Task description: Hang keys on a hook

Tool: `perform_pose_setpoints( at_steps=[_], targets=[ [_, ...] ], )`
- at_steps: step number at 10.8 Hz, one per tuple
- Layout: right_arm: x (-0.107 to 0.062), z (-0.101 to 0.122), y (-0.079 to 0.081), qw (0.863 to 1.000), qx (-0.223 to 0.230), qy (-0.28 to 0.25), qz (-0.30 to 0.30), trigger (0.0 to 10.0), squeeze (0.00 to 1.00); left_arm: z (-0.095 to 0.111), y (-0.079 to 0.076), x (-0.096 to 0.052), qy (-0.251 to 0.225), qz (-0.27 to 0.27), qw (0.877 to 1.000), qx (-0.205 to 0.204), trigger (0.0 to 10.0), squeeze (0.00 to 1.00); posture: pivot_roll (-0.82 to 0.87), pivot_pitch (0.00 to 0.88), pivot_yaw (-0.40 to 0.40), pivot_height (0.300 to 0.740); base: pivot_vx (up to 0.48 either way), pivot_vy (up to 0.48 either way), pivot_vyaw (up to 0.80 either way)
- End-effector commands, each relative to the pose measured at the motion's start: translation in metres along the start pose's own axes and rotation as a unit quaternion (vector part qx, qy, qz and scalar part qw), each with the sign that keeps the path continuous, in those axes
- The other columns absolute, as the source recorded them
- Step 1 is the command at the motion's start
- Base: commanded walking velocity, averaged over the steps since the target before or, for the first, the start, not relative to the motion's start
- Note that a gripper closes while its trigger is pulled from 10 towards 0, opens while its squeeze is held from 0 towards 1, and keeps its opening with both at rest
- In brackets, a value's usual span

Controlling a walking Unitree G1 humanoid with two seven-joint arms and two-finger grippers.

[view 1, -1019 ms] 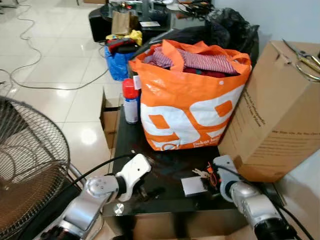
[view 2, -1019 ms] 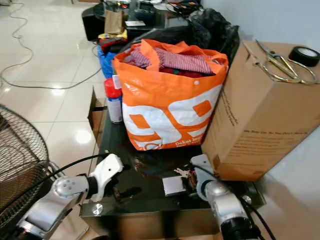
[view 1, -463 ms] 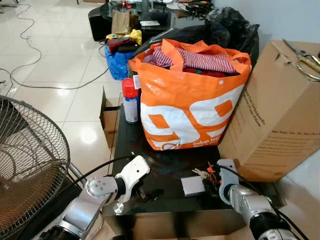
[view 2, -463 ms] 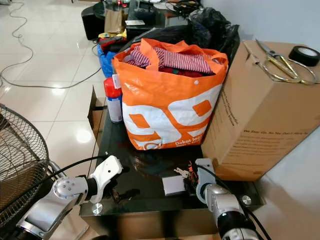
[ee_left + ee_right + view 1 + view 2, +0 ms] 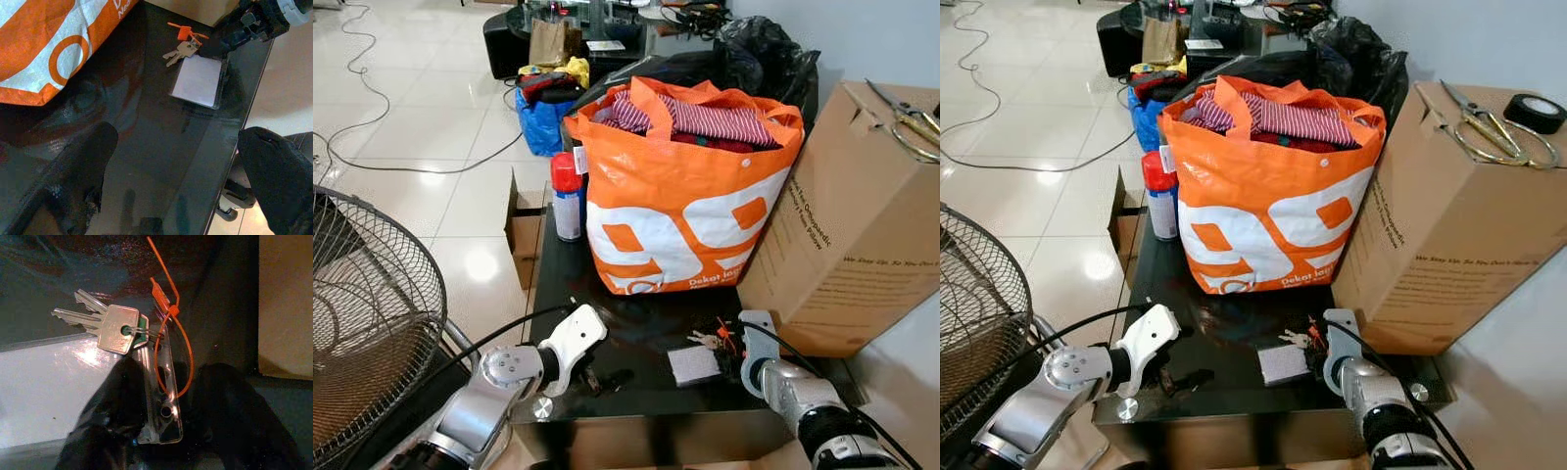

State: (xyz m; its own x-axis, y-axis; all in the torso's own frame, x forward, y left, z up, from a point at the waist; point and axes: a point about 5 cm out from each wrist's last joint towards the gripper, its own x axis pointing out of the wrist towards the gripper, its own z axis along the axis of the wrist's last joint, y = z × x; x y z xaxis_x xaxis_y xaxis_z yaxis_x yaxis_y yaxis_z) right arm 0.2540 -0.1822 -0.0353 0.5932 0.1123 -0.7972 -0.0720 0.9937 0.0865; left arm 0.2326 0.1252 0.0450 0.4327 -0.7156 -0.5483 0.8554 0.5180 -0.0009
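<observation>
The small bunch of silver keys (image 5: 105, 328) with its thin orange plastic tie (image 5: 171, 328) lies on the glossy black table (image 5: 636, 338), beside a clear card holder (image 5: 161, 396). The right gripper (image 5: 164, 431) straddles that holder's end, black fingers parted, gripping nothing, seemingly lining up a pickup. The left gripper (image 5: 176, 181) hovers wide open nearby. Behind, an orange-and-white shopping bag (image 5: 690, 220) bulges with striped clothes (image 5: 705, 119).

Metal keys (image 5: 105, 325); glossy table (image 5: 161, 147)

Orange bag (image 5: 690, 211): small white print, unreadable. Cardboard box (image 5: 1459, 225): print illegible.
</observation>
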Motion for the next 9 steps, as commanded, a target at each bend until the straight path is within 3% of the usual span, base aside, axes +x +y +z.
perform_pose_setpoints(
  at_steps=[1,9],
  targets=[
    [0.001,-0.002,-0.001,1.0,0.009,0.005,0.0,0.0,0.0,0.001,0.002,-0.001,-0.001,0.006,1.0,0.006,10.0,0.0,-0.07,0.0,-0.072,0.74,0.0,0.0,0.0],
    [-0.005,0.007,-0.006,0.998,0.006,-0.038,0.047,0.0,0.0,0.006,0.014,0.001,-0.006,0.027,0.999,0.022,10.0,0.0,-0.05,0.0,-0.062,0.74,0.0,0.0,0.0]
  ],
)
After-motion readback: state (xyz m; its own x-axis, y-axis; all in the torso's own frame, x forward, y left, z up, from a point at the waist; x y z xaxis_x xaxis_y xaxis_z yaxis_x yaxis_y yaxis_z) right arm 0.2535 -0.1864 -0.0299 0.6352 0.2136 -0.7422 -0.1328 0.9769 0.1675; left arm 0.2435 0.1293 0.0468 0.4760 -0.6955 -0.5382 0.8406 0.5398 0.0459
